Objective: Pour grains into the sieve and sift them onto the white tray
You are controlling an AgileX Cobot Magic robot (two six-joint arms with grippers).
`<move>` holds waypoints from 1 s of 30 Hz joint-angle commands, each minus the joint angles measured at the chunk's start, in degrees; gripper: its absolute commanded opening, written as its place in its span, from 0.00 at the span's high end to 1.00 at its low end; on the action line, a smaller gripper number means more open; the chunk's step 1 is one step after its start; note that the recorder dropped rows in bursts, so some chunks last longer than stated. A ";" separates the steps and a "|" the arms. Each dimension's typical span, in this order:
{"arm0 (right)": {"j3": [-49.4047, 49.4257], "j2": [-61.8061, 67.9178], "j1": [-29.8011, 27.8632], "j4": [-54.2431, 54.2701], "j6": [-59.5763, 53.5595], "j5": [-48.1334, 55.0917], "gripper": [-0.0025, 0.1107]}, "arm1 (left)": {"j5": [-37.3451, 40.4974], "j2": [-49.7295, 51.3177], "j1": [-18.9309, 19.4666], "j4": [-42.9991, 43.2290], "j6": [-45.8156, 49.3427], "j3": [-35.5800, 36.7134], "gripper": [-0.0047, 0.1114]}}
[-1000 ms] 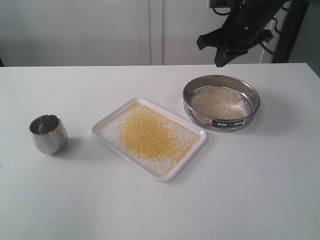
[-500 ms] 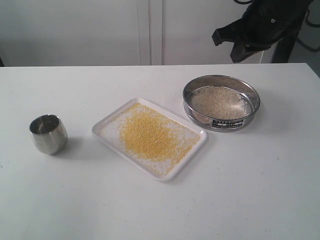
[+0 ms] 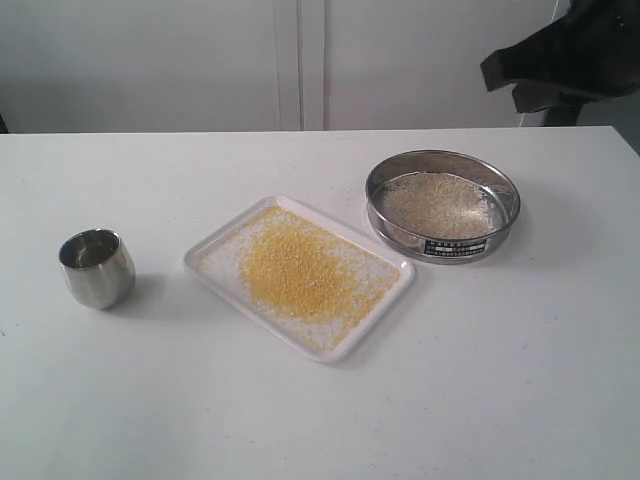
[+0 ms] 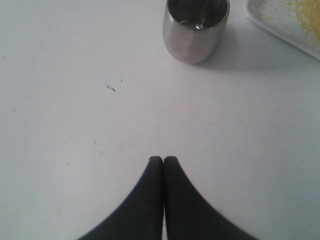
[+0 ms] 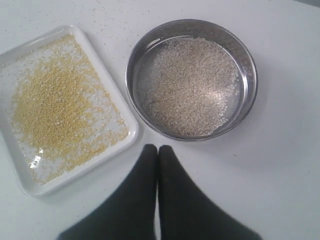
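we note the left claw clenched on nothing, over the tabletop near the cup. the right claw, likewise clenched, hangs high by the sieve. pale grains lie in the sieve; yellow grains cover the white tray beside it.

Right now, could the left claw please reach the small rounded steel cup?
Probably yes: the shut left claw faces the small rounded steel cup with only white table between them; it must open first.
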 commanded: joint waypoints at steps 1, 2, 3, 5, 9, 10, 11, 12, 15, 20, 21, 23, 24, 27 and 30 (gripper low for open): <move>5.65 -7.31 0.07 -0.24 -0.45 -3.49 0.98 | 0.37 -0.33 0.23 -0.61 -0.31 0.22 0.96; 7.84 -9.88 0.07 -0.24 -0.45 -4.64 0.98 | 0.37 -0.33 0.23 -0.61 -0.31 0.22 0.96; 9.15 -11.30 0.07 -0.24 -0.45 -5.50 0.98 | 0.37 -0.33 0.23 -0.61 -0.31 0.22 0.96; 12.94 -15.17 0.07 -0.24 -0.45 -7.77 0.98 | 0.37 -0.33 0.23 -0.61 -0.31 0.22 0.96; 20.56 -23.70 0.07 -0.24 -0.45 -12.65 0.98 | 0.37 -0.33 0.23 -0.61 -0.31 0.22 0.96; 21.61 -25.21 0.07 -0.24 -0.45 -13.01 0.98 | 0.37 -0.33 0.23 -0.61 -0.31 0.22 0.96; 22.79 -27.19 0.07 -0.24 -0.45 -13.24 0.98 | 0.37 -0.33 0.23 -0.61 -0.31 0.22 0.96; 23.74 -28.69 0.07 -0.24 -0.45 -13.38 0.98 | 0.37 -0.33 0.23 -0.61 -0.31 0.22 0.96; 25.77 -33.06 0.07 -0.24 -0.29 -12.49 0.98 | 0.37 -0.33 0.23 -0.61 -0.31 0.22 0.96; 25.89 -37.31 0.07 -0.08 -0.13 -7.38 0.98 | 0.37 -0.33 0.23 -0.61 -0.31 0.22 0.96; 25.89 -37.87 0.07 -0.08 -0.13 -7.38 0.98 | 0.37 -0.33 0.23 -0.61 -0.31 0.22 0.96; 25.89 -38.65 0.07 -0.08 -0.13 -7.49 0.98 | 0.37 -0.33 0.23 -0.61 -0.31 0.22 0.96; 25.89 -38.98 0.07 -0.08 -0.13 -7.49 0.98 | 0.37 -0.33 0.23 -0.61 -0.31 0.22 0.96; 25.89 -39.61 0.07 -0.08 -0.13 -7.49 0.98 | 0.37 -0.33 0.23 -0.61 -0.31 0.22 0.96; 25.89 -39.59 0.07 -0.39 -1.16 -8.35 0.98 | 0.37 -0.33 0.23 -0.61 -0.31 0.22 0.96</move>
